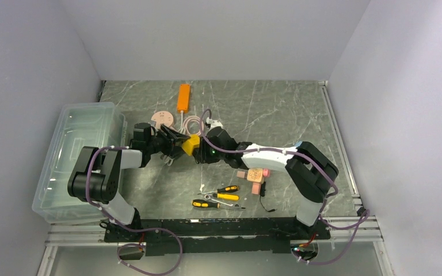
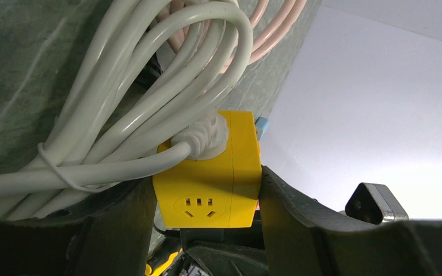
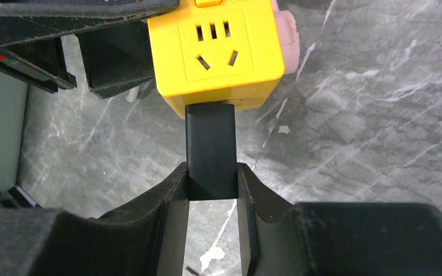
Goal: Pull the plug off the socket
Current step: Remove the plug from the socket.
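Right wrist: clamping black plug [image 3: 210, 138] between right gripper [image 3: 212, 175] jaws, far end seated in yellow socket cube [image 3: 216, 52]. Left wrist: squeezing cube between left gripper [image 2: 207, 195] jaws, white cable [image 2: 121, 121] above.

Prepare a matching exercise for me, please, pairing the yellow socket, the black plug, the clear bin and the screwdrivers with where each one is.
Things: 1 yellow socket; 2 black plug; 3 clear bin; 4 screwdrivers.
Places: A held by the right gripper; B at the left edge of the table; C lying loose, in no gripper; D clamped by the left gripper.
Pairs: 1-D; 2-A; 3-B; 4-C.
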Available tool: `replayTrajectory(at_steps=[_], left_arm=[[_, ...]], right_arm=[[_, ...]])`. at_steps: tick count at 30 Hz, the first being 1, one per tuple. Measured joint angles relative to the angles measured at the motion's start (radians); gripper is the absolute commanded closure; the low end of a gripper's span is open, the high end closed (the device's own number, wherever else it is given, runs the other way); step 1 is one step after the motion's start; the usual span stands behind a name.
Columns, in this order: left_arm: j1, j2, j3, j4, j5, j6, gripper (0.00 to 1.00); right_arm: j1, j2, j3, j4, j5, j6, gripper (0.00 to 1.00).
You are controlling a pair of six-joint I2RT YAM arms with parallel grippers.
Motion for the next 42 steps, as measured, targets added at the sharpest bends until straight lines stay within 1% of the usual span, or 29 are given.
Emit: replayTrajectory(at_steps=[6, 11, 14, 21, 27, 31, 36, 42], left_arm=[[-0.001, 0.000, -0.004, -0.002, 0.013, 0.002, 1.00], [-0.001, 0.000, -0.004, -0.001, 0.023, 0.002, 1.00], [-0.001, 0.000, -0.004, -0.001, 0.023, 0.001, 1.00], [-0.001, 0.000, -0.004, 0.009, 0.021, -0.010, 1.00], [-0.001, 0.002, -0.004, 0.010, 0.015, -0.021, 1.00], [-0.003, 0.003, -0.004, 0.007, 0.013, -0.021, 1.00], [-0.004, 0.006, -0.005, 0.006, 0.021, -0.020, 1.00], [-0.006, 0.006, -0.006, 0.007, 0.057, -0.025, 1.00]], right_arm=[[-0.002, -0.027, -0.083, 0.120, -0.024, -0.089, 1.00], [0.001, -0.037, -0.098, 0.138, -0.021, -0.117, 1.00], [0.006, -0.037, -0.088, 0.117, -0.003, -0.105, 1.00], [0.013, -0.024, -0.005, -0.018, 0.033, -0.022, 1.00], [-0.022, -0.016, 0.008, -0.043, -0.029, 0.032, 1.00], [-0.031, -0.016, -0.018, 0.000, -0.056, 0.019, 1.00], [-0.039, -0.039, -0.091, 0.106, -0.082, -0.034, 1.00], [-0.021, -0.081, -0.125, 0.124, -0.069, -0.125, 1.00]])
